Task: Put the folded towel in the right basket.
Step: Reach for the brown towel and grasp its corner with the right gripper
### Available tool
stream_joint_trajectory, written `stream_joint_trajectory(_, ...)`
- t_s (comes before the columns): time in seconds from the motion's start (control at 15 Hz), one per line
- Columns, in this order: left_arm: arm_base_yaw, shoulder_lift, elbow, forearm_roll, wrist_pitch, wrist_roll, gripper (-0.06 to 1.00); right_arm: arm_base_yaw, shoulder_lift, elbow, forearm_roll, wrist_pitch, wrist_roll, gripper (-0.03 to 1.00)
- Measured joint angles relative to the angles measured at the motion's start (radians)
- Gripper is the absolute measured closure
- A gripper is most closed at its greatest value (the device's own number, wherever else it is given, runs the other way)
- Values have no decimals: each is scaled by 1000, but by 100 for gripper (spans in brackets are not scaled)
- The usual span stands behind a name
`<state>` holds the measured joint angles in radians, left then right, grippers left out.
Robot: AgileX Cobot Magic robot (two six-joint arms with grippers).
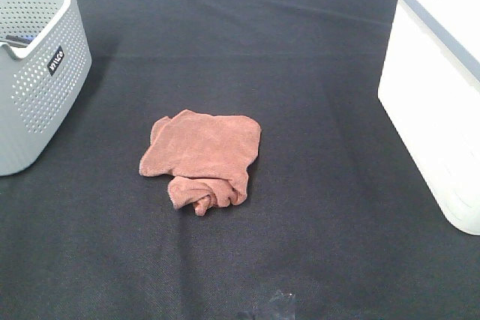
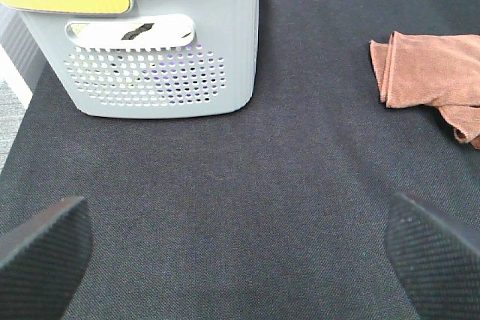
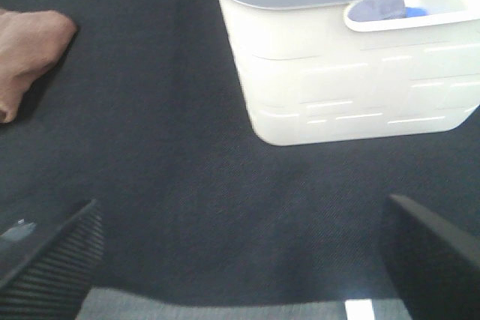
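Towel (image 1: 201,157) centre frame on black cloth (image 1: 322,215), white basket (image 1: 435,110) right edge, left gripper (image 2: 240,241) wide, right gripper (image 3: 241,241) wide, both empty.

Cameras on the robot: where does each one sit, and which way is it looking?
Exterior high: sits up high off the arms, looking down at the black table, the folded towel, the grey basket and the right basket; no claw shows.
Left wrist: rides the left arm, looking low across the table at the grey basket; the left claw shows, open.
Right wrist: rides the right arm, facing the right basket; the right claw shows, open.
Shared: all three views see the folded towel.
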<state>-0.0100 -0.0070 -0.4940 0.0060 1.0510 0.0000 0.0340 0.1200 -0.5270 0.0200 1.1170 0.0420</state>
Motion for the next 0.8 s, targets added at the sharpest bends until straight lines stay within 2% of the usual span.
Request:
stream_joint_trajectory(0.07,0,0,0,0,0,0,-5,0,0,0,0,0,0,1)
stream_joint_trajectory(0.4,0,0,0,0,0,0,-5,0,570,-328,95,-9,0,1)
stream_joint_trajectory(0.6,0,0,0,0,0,0,-5,0,785,-472,138,1,-42,1)
stream_joint_trajectory(0.8,0,0,0,0,0,0,-5,0,921,-579,324,2,-146,1)
